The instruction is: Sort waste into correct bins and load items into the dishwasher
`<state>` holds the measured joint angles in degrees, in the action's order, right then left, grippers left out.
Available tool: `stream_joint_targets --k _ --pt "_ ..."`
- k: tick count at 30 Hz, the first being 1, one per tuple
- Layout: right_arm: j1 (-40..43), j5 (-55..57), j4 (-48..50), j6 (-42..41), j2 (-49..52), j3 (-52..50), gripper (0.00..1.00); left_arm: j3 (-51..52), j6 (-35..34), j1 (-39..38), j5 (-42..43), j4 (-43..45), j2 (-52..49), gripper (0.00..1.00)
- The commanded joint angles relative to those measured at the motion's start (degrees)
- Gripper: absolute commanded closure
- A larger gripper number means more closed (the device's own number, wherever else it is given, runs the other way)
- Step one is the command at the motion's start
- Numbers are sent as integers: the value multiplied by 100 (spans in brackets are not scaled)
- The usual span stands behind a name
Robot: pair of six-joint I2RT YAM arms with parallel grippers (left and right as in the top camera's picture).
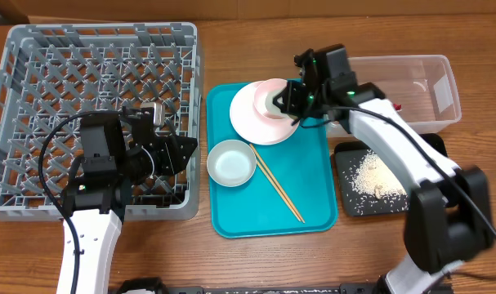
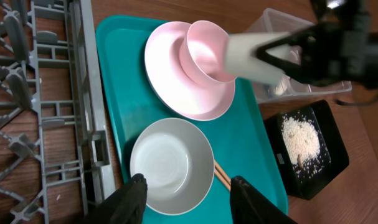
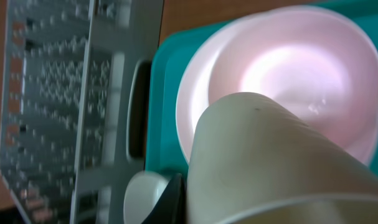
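My right gripper (image 1: 287, 98) is shut on a small white cup (image 1: 275, 102), held tilted over a pinkish-white bowl (image 2: 204, 53) that sits on a large plate (image 1: 252, 118) on the teal tray. The cup (image 3: 269, 162) fills the right wrist view, with one dark finger (image 3: 173, 199) against its side. My left gripper (image 2: 187, 199) is open at the tray's left side. Its fingers are raised in the air, to the left of a small white bowl (image 2: 172, 163). Two chopsticks (image 1: 279, 189) lie beside that bowl. The grey dish rack (image 1: 35, 49) stands at the left.
The teal tray (image 1: 313, 216) lies in the middle. A clear tub (image 1: 440, 94) stands at the back right. A black tray (image 1: 346, 204) with white rice (image 1: 374, 175) lies in front of it. My left arm reaches over the rack's right wall.
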<state>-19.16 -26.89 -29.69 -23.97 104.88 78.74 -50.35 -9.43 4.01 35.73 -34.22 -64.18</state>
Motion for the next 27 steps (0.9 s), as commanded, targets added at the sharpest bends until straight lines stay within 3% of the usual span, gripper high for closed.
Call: stream_joint_targets --k 1,6,12,18,23,27 --pt "0 -511 -619 892 -704 52 96 -157 22 9 219 24 55 50" --pt "-2 -2109 -1346 1733 -1093 52 96 -157 -13 9 1025 133 55 37" --pt "-85 -3932 -1670 2199 -1102 31 96 -157 -702 9 2197 649 55 24" --pt "-361 -4878 -1331 2291 -1102 31 96 -157 -1274 9 3005 1331 55 21" --pt "-557 -5890 -664 2249 -1102 31 96 -157 -1294 -46 3512 1351 55 10" --pt "-645 -6161 -455 2225 -1102 37 96 -157 -1292 -153 3528 1353 55 8"
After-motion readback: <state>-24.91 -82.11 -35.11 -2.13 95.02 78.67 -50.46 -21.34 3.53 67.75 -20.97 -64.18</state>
